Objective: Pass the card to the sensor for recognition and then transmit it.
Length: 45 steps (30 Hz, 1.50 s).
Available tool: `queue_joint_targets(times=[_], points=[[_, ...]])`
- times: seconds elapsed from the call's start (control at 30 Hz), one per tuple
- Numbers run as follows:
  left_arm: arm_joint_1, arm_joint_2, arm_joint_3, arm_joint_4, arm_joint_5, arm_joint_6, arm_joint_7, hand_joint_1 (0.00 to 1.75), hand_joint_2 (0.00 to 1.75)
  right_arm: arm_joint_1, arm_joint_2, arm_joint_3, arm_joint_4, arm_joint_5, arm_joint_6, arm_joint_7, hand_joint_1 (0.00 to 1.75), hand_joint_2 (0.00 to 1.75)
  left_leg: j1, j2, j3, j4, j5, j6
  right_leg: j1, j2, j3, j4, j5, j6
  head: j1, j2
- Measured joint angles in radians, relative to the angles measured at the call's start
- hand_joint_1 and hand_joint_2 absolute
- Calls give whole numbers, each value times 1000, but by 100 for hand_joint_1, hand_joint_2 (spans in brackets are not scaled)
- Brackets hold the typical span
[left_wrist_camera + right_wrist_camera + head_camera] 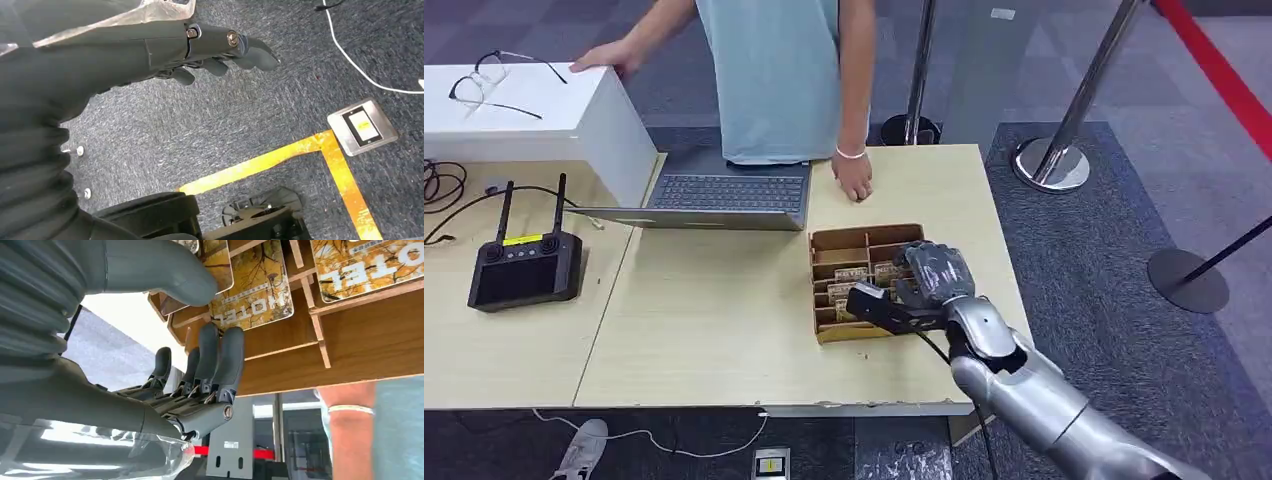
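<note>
I have the right hand (pixel 932 275) poised over the wooden card tray (pixel 864 236) near the table's right edge, and from the right wrist view its fingers (pixel 220 360) are spread apart with the thumb (pixel 165 275) lying across the cards, holding nothing yet. The hotel cards (pixel 252 300) stand slotted in the tray's compartments, leaning on the dividers so that an edge sticks up to pinch; the one nearest my fingers sits between thumb and fingers, though I can't tell whether anything is touching it. My guess is that this is the reach-and-pick step, with the sensor pass not begun (I can't make out a sensor anywhere on the table). The left hand (pixel 220 47) hangs by the body over the carpet, fingers loosely extended and empty, kept out of the way. A person (pixel 774 70) stands at the far side, one hand (pixel 856 182) resting on the table just beyond the tray, probably waiting to receive the card, so I'd mind that wrist.
</note>
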Motion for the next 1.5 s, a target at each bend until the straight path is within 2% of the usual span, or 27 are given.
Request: queue_joint_targets(times=[0.4, 0.47, 0.77, 1.07, 1.5], points=[[0, 0, 0, 0, 3, 0, 0, 0, 175, 15, -26, -7, -2, 2, 8, 14, 91, 175, 0, 0, 0, 0, 0, 0, 0, 0, 0, 0, 0, 0, 0, 0], [1, 0, 0, 0, 4, 0, 0, 0, 175, 22, -34, -13, -7, 2, 13, 20, 96, 175, 0, 0, 1, 0, 0, 0, 0, 0, 0, 0, 0, 0, 0, 0], [2, 0, 0, 0, 8, 2, 0, 0, 175, 50, -56, -29, -32, 16, 13, 24, 98, 175, 0, 0, 2, 0, 0, 0, 0, 0, 2, 0, 0, 0, 0, 0], [2, 0, 0, 0, 9, 3, 0, 0, 175, 73, -63, -41, -48, 19, 16, 26, 93, 175, 0, 0, 3, 0, 0, 0, 0, 0, 3, 0, 0, 0, 0, 0], [2, 0, 0, 0, 7, 3, -1, 0, 175, 81, -61, -41, -48, 19, 4, 21, 94, 175, 0, 0, 4, 0, 0, 0, 0, 0, 3, 0, 0, 0, 0, 0]])
